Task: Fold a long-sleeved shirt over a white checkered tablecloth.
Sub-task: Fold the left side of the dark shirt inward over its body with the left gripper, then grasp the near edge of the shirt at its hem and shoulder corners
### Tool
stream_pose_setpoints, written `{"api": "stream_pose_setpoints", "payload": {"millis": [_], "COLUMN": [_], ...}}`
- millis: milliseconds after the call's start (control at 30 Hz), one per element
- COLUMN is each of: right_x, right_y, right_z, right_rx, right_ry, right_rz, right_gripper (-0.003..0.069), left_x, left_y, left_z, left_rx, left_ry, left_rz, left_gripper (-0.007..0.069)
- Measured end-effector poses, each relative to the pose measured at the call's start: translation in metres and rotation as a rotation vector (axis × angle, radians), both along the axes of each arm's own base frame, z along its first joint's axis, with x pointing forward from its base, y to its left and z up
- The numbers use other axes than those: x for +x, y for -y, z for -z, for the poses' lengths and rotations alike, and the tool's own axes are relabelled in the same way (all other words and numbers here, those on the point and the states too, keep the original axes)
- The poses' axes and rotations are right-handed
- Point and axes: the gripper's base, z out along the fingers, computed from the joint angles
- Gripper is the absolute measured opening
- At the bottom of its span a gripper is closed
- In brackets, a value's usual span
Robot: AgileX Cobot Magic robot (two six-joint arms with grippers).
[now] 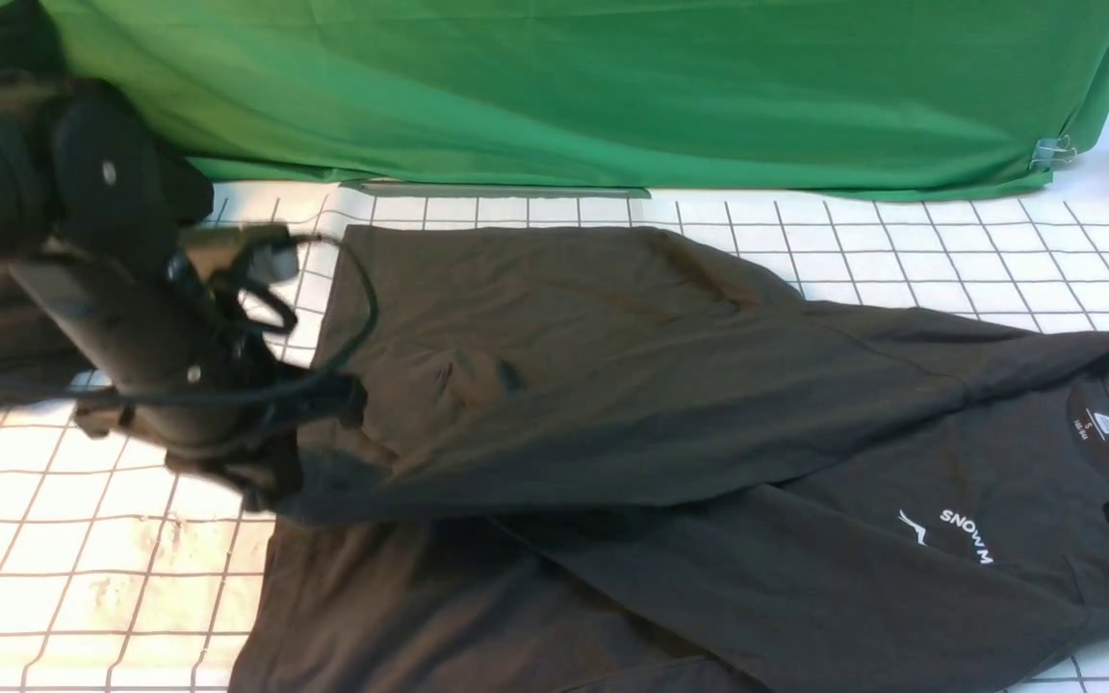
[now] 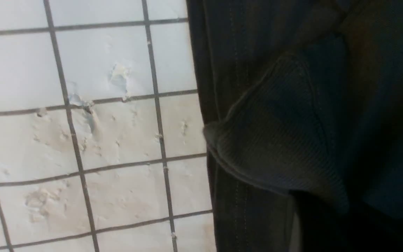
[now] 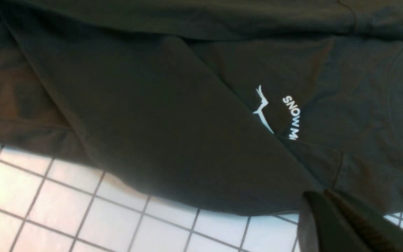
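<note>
Shirt position, grip check

Long-sleeved shirt (image 1: 612,385) lies across white checkered tablecloth (image 1: 54,539), with a fold partly covering its logo. My right gripper (image 3: 315,204) has its fingers together at the shirt's edge. My left gripper (image 1: 261,476) is at the shirt's left edge, blurred and nearly shut; I cannot tell whether it is opening or closing.

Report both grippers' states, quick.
Left gripper: blurred beside the shirt; nearly shut; cannot tell whether opening or closing.
Right gripper: shut at the shirt's edge; whether it pinches cloth is unclear.

A: Bright light is washing the tablecloth (image 1: 901,260) out, glaring hardest front-left, while the shirt (image 1: 612,385) is staying dim.
B: The left arm (image 1: 121,327) is smearing with motion blur; the right gripper (image 3: 315,210) is showing out of focus.
</note>
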Motion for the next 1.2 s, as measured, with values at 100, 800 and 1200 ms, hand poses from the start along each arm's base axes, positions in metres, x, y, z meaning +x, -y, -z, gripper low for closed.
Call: {"api": "stream_pose_setpoints", "payload": {"millis": [100,800,1200], "right_x": [0.0,0.0,-0.004], "right_y": [0.0,0.0,0.0], "right_z": [0.0,0.0,0.009], "right_rx": [0.001,0.002,-0.046], "right_ry": [-0.001,0.0,-0.113], "right_rz": [-0.002,-0.002,-0.028], "right_gripper": [-0.0002,-0.0001,-0.0001], "left_x": [-0.001,-0.102,-0.098], "left_y": [0.0,0.021,0.02], "left_z": [0.003,0.071,0.083], "left_rx": [0.006,0.117,0.141], "left_ry": [-0.002,-0.229,-0.171], "left_rz": [0.023,0.072,0.088], "left_gripper": [0.0179,0.0505,0.0293]}}
